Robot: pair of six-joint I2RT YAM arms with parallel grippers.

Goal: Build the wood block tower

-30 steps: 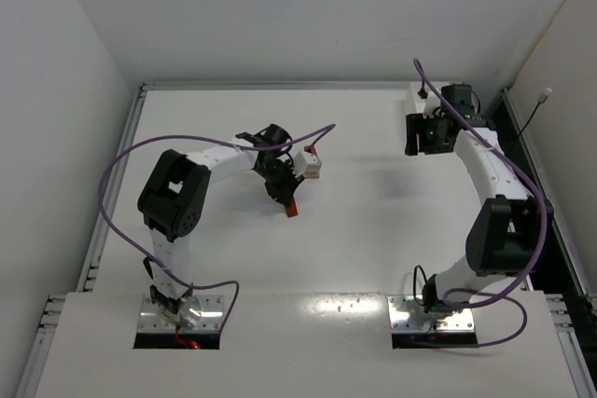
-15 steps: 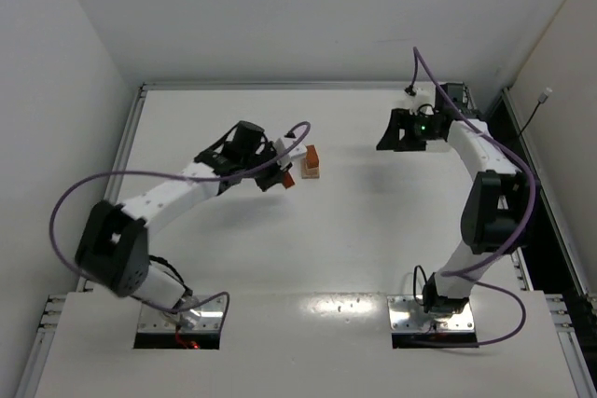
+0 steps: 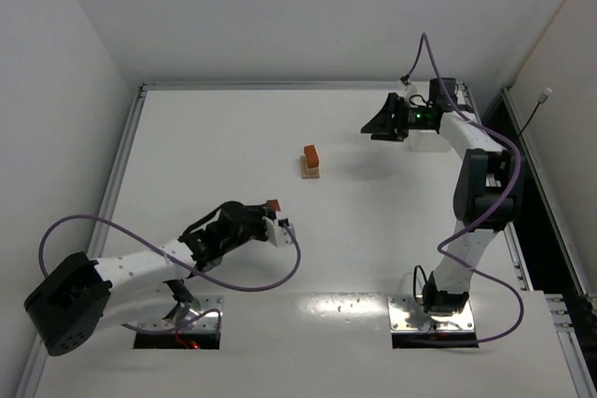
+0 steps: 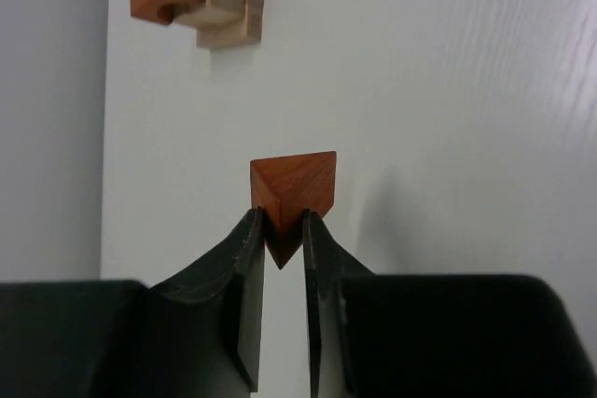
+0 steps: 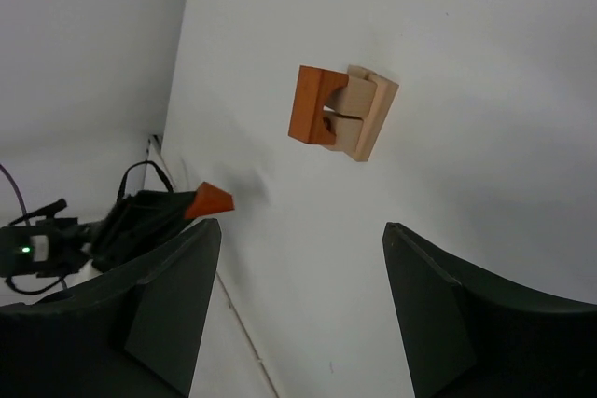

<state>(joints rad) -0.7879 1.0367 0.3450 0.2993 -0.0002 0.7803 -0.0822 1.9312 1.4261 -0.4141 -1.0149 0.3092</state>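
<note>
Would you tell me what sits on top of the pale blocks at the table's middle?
One reddish-orange block sits on the pale blocks, touching them. Nothing rests on it. Its underside is mostly covered; the right wrist view shows only a small gap there.

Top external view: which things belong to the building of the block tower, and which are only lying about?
For the job:
- wood block tower, partly built
- reddish-orange block, pinched in the left gripper
- right gripper, open and empty

Not for the job:
- purple cables
- metal base plates
</note>
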